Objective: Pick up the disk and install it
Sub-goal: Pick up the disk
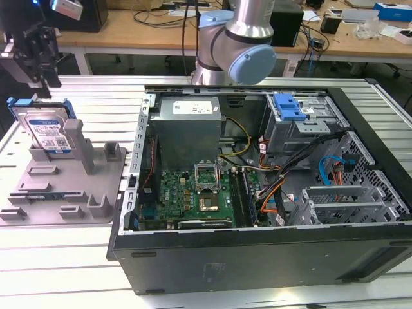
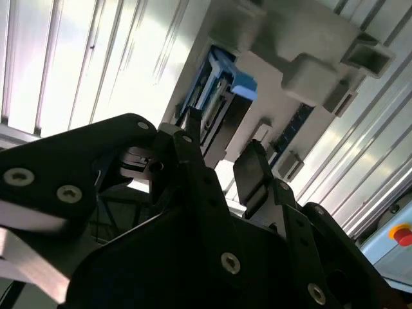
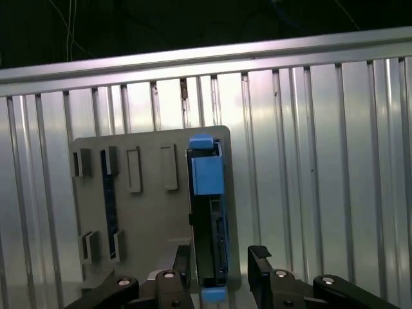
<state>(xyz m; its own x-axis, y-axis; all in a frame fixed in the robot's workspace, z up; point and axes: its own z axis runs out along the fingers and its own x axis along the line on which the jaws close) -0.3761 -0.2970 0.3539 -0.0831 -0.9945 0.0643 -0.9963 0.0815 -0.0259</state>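
The job was at its first part: getting hold of the disk (image 1: 48, 132). Nothing had been picked up yet. In the exterior view the disk stood on its edge in the gray tray (image 1: 64, 199), out at about nine o'clock, leaning on one of the tray's posts. Its blue frame went around it. The gripper (image 1: 44, 76) hung just above it, near ten o'clock, and was not touching it.

In both wrist views the two black fingers (image 3: 257, 261) were spread apart with nothing between them. The disk's thin top edge sat past the gap, about in line with it.

I think getting a hold called for a straight drop, so that one finger slid down each flat side. The gap looked only a little wider than the disk, so the aim would have to be good. A bump could tip the disk off its post.

The open computer case (image 1: 257, 257) lay toward three o'clock, right beside the tray. A blue latch (image 1: 288, 106) sat in its far corner, near one o'clock.

I counted one disk, one tray, one case, one blue latch, one arm (image 1: 238, 45) and one gripper with two fingers.
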